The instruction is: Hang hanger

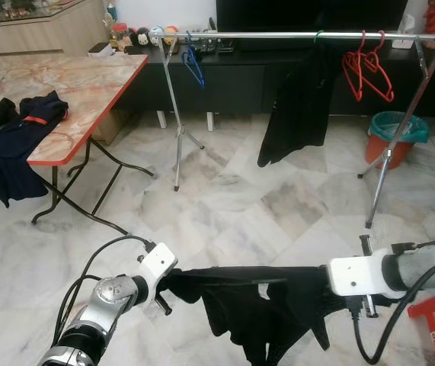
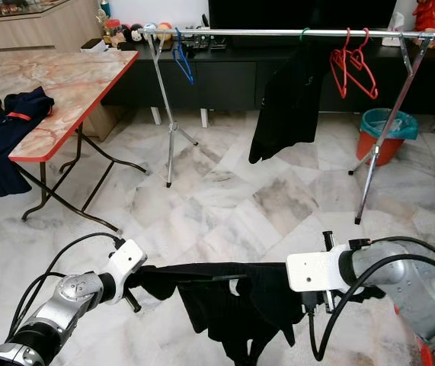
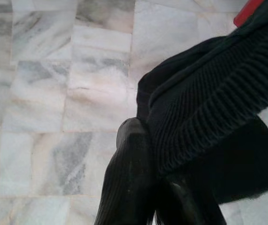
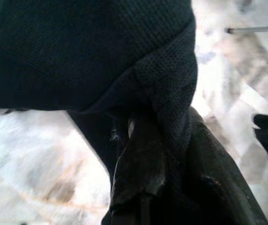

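Well ahead of both grippers a clothes rail (image 1: 278, 34) spans the room, carrying a black shirt (image 1: 297, 107), red hangers (image 1: 368, 69) and a blue hanger (image 1: 193, 65). A black garment (image 1: 259, 305) stretches between the grippers and sags below them. The left gripper (image 1: 173, 284) and right gripper (image 1: 320, 286) each pinch one end of it.

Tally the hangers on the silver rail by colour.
Blue clothes hanger: 1
Green clothes hanger: 1
Red clothes hangers: 2
Total: 4
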You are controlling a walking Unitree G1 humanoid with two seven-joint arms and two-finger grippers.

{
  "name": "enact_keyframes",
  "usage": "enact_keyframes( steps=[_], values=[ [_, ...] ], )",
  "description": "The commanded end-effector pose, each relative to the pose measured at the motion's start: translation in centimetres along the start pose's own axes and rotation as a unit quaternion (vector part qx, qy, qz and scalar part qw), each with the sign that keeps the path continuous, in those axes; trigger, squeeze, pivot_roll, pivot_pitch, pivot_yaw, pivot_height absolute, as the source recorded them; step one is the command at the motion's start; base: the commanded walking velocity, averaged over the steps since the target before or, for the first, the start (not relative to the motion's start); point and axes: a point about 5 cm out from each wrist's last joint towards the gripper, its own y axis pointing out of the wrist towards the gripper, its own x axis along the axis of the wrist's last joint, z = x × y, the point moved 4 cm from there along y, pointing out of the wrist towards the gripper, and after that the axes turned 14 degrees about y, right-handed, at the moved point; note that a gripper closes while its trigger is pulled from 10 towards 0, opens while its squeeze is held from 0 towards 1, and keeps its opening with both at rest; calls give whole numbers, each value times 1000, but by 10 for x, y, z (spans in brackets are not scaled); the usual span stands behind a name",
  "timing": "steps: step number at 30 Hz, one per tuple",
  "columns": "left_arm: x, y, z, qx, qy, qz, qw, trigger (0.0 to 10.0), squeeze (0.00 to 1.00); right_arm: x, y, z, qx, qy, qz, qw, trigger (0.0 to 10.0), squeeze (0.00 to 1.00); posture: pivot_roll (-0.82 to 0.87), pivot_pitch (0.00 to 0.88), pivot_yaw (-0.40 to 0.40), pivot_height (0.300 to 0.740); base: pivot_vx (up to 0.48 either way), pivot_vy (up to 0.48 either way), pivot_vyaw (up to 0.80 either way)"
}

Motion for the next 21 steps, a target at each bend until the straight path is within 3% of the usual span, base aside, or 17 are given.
enact_keyframes(
  steps=[1,6,7,11,12,13,21],
  values=[
    [-5,-7,9,4,4,16,1000,10000,0,6,1,-11,-40,11,-10,999,0,0,-38,0,103,740,0,0,0],
    [5,-6,14,8,-9,0,1000,10000,0,14,13,0,-38,26,-28,999,0,0,-36,0,101,740,0,0,0],
    [10,-5,17,10,-9,-6,1000,10000,0,11,20,10,-27,22,-13,999,0,0,-34,0,102,740,0,0,0],
    [18,-5,25,26,-3,-14,1000,10000,0,5,25,21,-7,15,8,1000,0,0,-31,0,103,740,0,0,0],
    [22,-5,31,40,-2,-18,999,10000,0,2,27,27,6,10,19,1000,0,0,-31,0,103,740,0,0,0],
    [30,-7,47,84,-7,-26,996,10000,0,-3,26,34,23,-2,40,999,0,0,-30,0,104,740,0,0,0],
    [37,-8,57,105,-4,-31,994,10000,0,-17,21,26,0,-22,86,996,0,0,-36,0,107,740,0,0,0]
  ],
)
